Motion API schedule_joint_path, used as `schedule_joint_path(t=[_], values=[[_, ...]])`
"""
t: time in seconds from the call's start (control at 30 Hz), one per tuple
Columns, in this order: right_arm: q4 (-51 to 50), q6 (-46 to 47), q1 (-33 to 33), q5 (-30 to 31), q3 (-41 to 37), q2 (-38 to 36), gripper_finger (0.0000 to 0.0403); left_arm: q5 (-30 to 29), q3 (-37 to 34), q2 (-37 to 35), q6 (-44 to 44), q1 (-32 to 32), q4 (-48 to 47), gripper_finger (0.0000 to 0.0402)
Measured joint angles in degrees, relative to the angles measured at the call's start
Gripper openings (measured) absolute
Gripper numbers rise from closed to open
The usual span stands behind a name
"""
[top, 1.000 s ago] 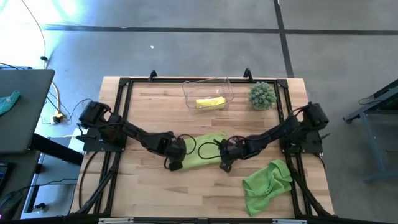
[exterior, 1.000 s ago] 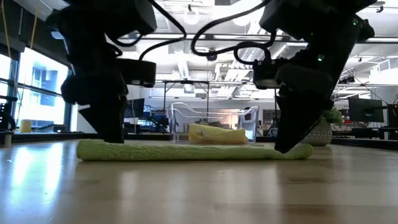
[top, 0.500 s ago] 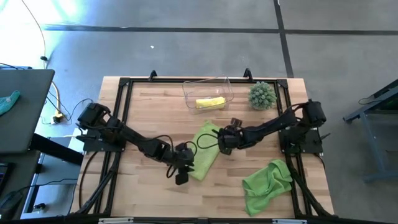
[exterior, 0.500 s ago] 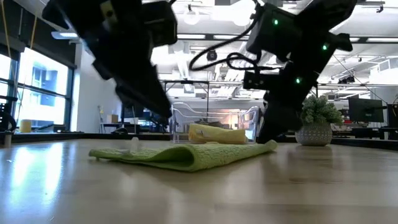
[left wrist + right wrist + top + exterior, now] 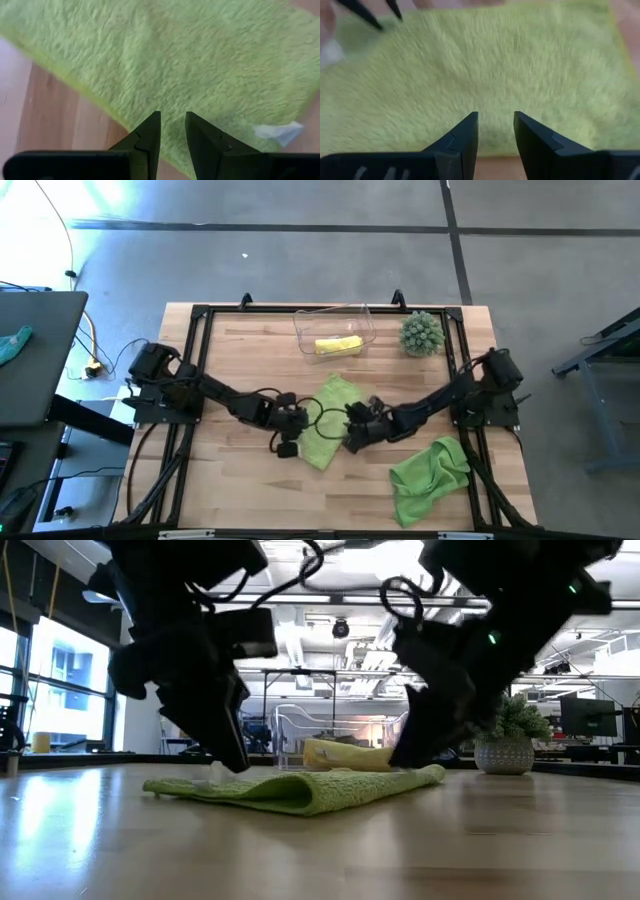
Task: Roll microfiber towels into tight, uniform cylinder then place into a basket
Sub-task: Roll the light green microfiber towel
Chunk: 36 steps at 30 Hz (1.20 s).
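Observation:
A lime green microfiber towel (image 5: 327, 420) lies flat and slantwise at the table's middle, one end pointing at the basket, with a white tag (image 5: 277, 131) at its near left corner. My left gripper (image 5: 290, 442) stands open at its left long edge (image 5: 120, 112), and my right gripper (image 5: 352, 436) stands open at its right long edge (image 5: 530, 145). Both slant down, their tips low over the cloth (image 5: 300, 790). A yellow towel (image 5: 338, 345) lies rolled in the clear basket (image 5: 362, 315). A second lime towel (image 5: 430, 472) lies crumpled at the near right. My left gripper's fingertips (image 5: 152, 122) hang at the towel's left edge, with cloth showing through the gap between them; I cannot tell whether they touch it. My right gripper's fingertips (image 5: 470, 122) hang just inside the towel's right edge; I cannot tell whether they touch it either.
A spiky green ball plant in a pot (image 5: 421, 333) stands at the far right beside the basket. A black frame (image 5: 200, 315) runs round the table's edges. Bare wood (image 5: 250, 490) lies near the front left.
The towel has been swung from lying as a long left-to-right strip to lying slantwise, one end toward the basket, and now lies wider. My grippers, then at its two ends, swung with it, the left near, the right far, and now stand at its long sides.

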Motion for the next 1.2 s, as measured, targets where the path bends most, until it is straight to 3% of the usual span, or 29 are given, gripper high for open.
schedule_joint_path(t=[0.2,0.37,0.5,0.63,0.8,0.97,1.2], values=[[-1.3,0.8,1.3,2.0,0.3,4.1,0.0117,2.6,0.2,2.6,-5.3,-1.1,0.6,0.0078],[-4.8,-12.9,0.3,5.1,0.1,3.2,0.0117,4.9,0.2,4.9,-11.7,-3.8,8.4,0.0078],[-5.8,-25.8,-1.8,6.0,-0.1,1.9,0.0117,5.1,0.0,7.0,-11.5,-5.6,17.9,0.0078],[-8.3,-27.4,-3.6,2.7,0.0,-1.5,0.0117,3.3,0.0,6.6,-9.6,-5.9,18.5,0.0078],[-14.3,-27.9,-3.4,-4.5,0.0,-9.3,0.0117,2.1,-0.1,4.2,-3.1,-5.2,15.6,0.0078],[-18.1,-35.1,-0.8,-12.7,-0.1,-15.5,0.0117,2.5,0.0,4.2,7.1,-5.5,16.6,0.0082],[-17.8,-43.9,5.0,-15.5,-0.1,-14.7,0.0120,1.9,0.1,4.2,18.7,-6.1,17.7,0.0133]])
